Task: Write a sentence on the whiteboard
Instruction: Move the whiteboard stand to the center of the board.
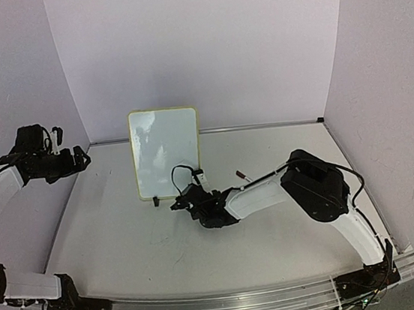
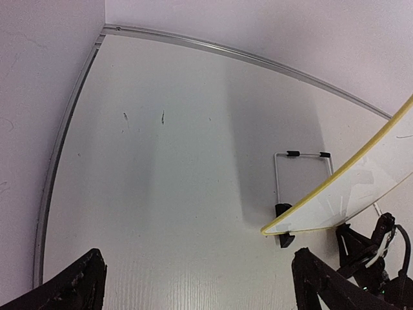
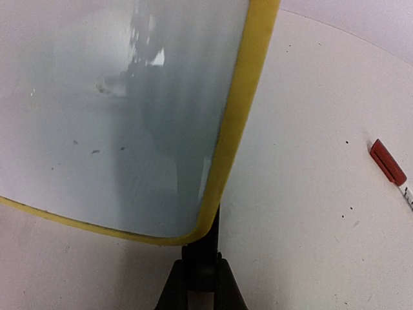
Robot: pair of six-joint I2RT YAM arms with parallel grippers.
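The whiteboard (image 1: pixel 166 151) has a glossy, smooth white face that throws back smeared reflections. Its frame (image 3: pixel 240 110) is pale yellow, matt and plastic-looking. The surface (image 2: pixel 161 213) is matt white with a faint wood-like grain. The rail (image 2: pixel 245 59) along its far edge looks like brushed metal. The marker cap (image 3: pixel 387 161) is smooth red plastic.

LAYOUT | small rectangular yellow-framed whiteboard (image 1: pixel 166 152) stood upright on flat white table (image 1: pixel 119 241), near rear wall | red-capped white marker pen (image 1: pixel 240 173) lay on table, right of board, apart from it | right gripper (image 1: pixel 177 203) sat just before board's lower right corner | left gripper (image 1: pixel 84 159) hung left of board, well apart
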